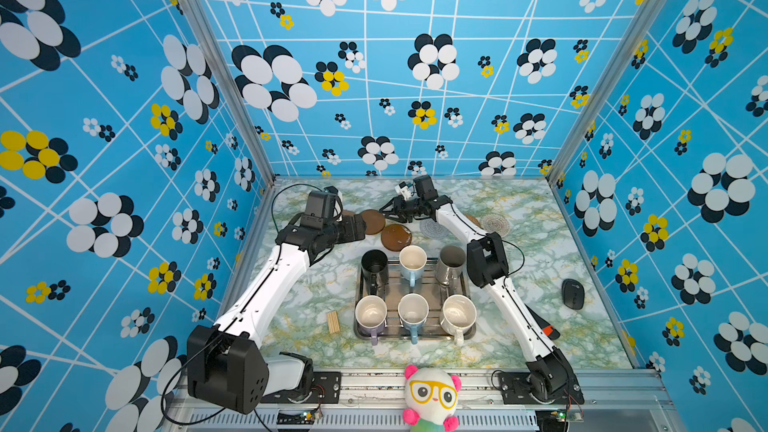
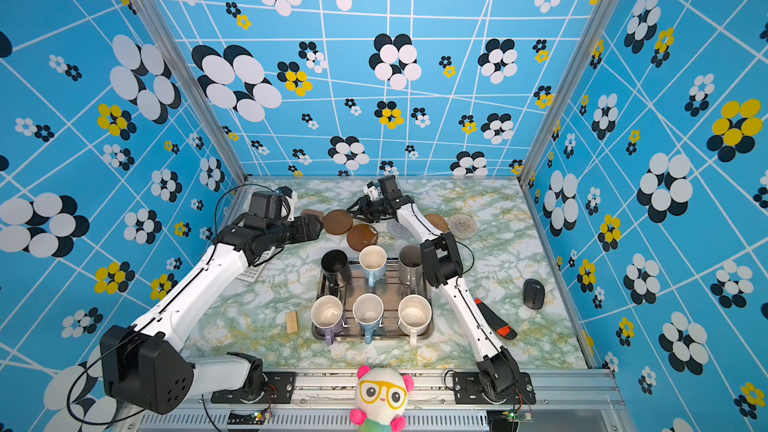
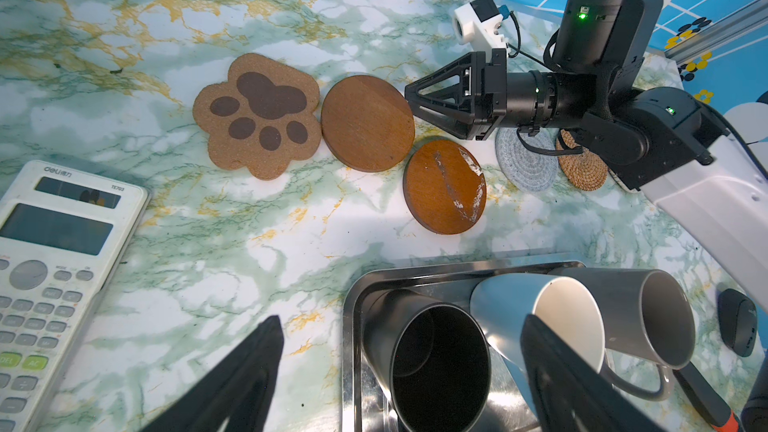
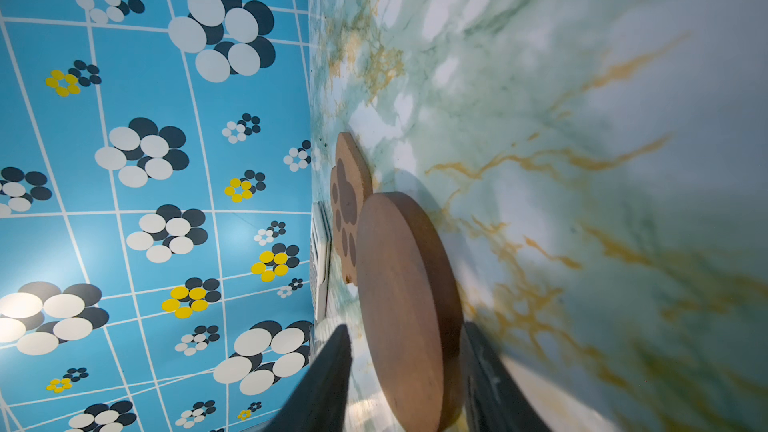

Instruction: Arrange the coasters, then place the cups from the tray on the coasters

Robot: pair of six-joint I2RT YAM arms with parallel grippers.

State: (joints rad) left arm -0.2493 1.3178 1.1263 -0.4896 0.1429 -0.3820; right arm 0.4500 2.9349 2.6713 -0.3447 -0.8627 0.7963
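Note:
Six cups stand in the steel tray (image 1: 415,336): black (image 1: 374,268), light blue (image 1: 412,263) and grey (image 1: 451,263) at the back, lavender (image 1: 371,315), light blue (image 1: 412,311) and white (image 1: 458,315) in front. Behind the tray lie the coasters: paw (image 3: 257,118), brown disc (image 3: 368,122), scratched brown disc (image 3: 444,187), grey-blue woven (image 3: 525,164), rattan (image 3: 582,168) and pale beige woven (image 1: 494,224). My right gripper (image 4: 406,326) straddles the brown disc's edge, with a gap showing beside one finger. My left gripper (image 3: 403,320) hangs wide open and empty near the tray's back left corner.
A calculator (image 3: 54,268) lies left of the coasters under my left arm. A bundle of wooden sticks (image 1: 333,322) sits left of the tray. An orange-and-black tool (image 2: 496,322) and a computer mouse (image 1: 572,293) lie to the right. A plush toy (image 1: 432,396) sits at the front rail.

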